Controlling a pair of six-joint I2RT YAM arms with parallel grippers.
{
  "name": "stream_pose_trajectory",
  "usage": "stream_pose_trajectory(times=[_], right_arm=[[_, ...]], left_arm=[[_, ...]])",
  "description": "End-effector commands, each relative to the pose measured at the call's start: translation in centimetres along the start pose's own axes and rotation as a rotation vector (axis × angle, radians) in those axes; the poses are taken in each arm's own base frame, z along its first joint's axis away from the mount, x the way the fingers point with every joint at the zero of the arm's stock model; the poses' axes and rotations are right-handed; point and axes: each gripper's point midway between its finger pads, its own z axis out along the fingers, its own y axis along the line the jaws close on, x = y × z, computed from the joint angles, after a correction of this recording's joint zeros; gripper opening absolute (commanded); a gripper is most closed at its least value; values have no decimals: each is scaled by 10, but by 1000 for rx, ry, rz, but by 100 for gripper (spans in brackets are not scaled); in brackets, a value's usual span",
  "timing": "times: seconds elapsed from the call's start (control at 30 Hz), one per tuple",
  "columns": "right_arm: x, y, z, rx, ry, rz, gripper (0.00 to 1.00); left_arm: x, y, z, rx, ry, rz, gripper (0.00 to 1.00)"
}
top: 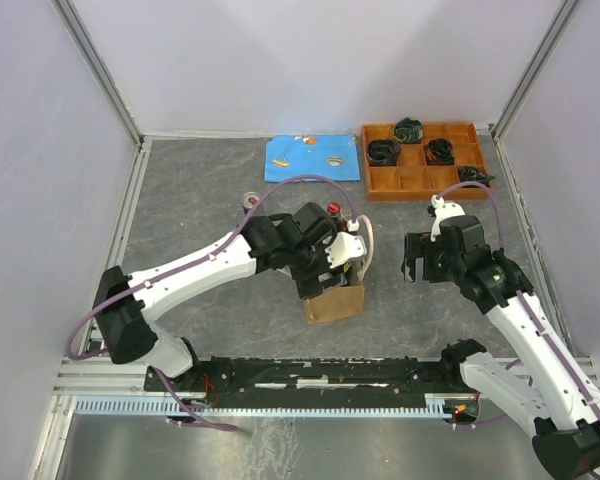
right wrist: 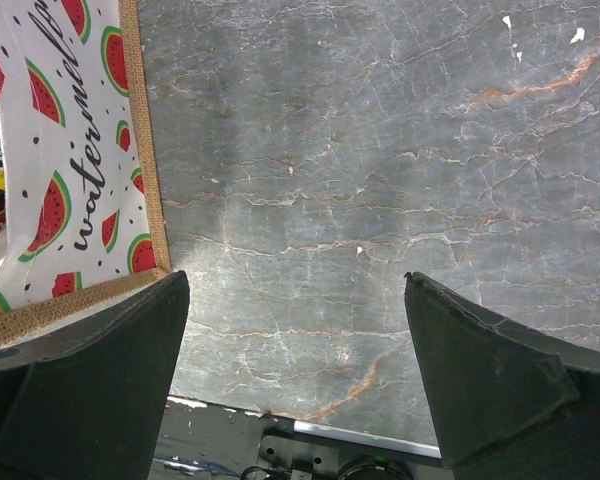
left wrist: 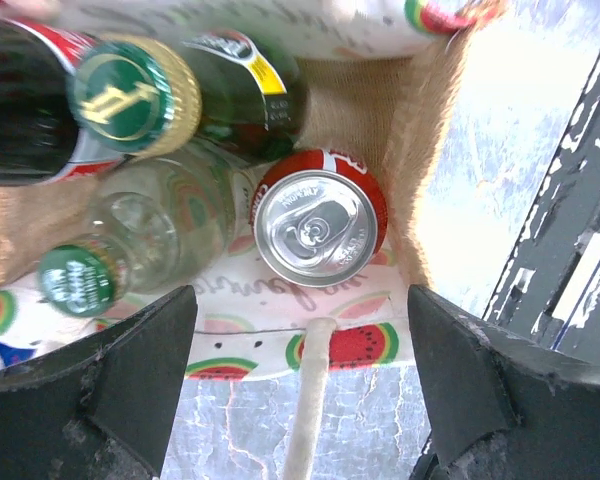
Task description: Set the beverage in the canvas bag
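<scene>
The tan canvas bag (top: 336, 302) stands on the table's near middle, with a cream handle (top: 366, 240) looping out. My left gripper (top: 332, 278) hovers just above its mouth, open and empty. In the left wrist view (left wrist: 300, 385) I look down into the bag's watermelon-print lining (left wrist: 230, 350). A red soda can (left wrist: 320, 228) stands upright inside. Beside it are a clear bottle with a green cap (left wrist: 75, 280), a dark bottle with a green-gold cap (left wrist: 130, 95) and a dark cola bottle (left wrist: 20, 100). My right gripper (top: 418, 270) is open and empty over bare table to the bag's right (right wrist: 295, 340). The bag's corner (right wrist: 70, 150) shows at left.
An orange compartment tray (top: 400, 183) holding dark coiled items sits at the back right. A blue printed mat (top: 313, 158) lies at the back middle. A small round-topped item (top: 250, 200) stands behind my left arm. White walls enclose the table.
</scene>
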Motion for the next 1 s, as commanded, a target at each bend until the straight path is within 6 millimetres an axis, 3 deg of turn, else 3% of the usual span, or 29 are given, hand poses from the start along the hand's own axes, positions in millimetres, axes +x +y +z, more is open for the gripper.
stream_pose_trajectory(times=[0.0,0.07,0.17,0.27,0.37,0.5,0.6,0.97], right_arm=[[-13,4,4,-19,-35,-5,96],[-14,5,5,-21,-34,-5,96],[-15,7,7,-29,-31,-5,96],[-17,10,10,-38,-24,-1,96],[-19,12,14,-46,-18,-2,96],[-21,14,18,-50,-2,-7,96],[-23,15,18,-49,5,-11,96],[-19,18,27,-54,54,-8,95]], left_arm=[[-45,10,-52,-63,-178,-26,91],[-61,26,-75,-133,-277,-57,93],[-68,88,-121,-289,-460,-265,96],[-36,159,-158,-476,-575,-518,98],[9,195,-167,-603,-602,-662,99],[54,211,-151,-673,-600,-795,99],[77,215,-133,-695,-613,-869,99],[98,217,-80,-705,-757,-865,99]])
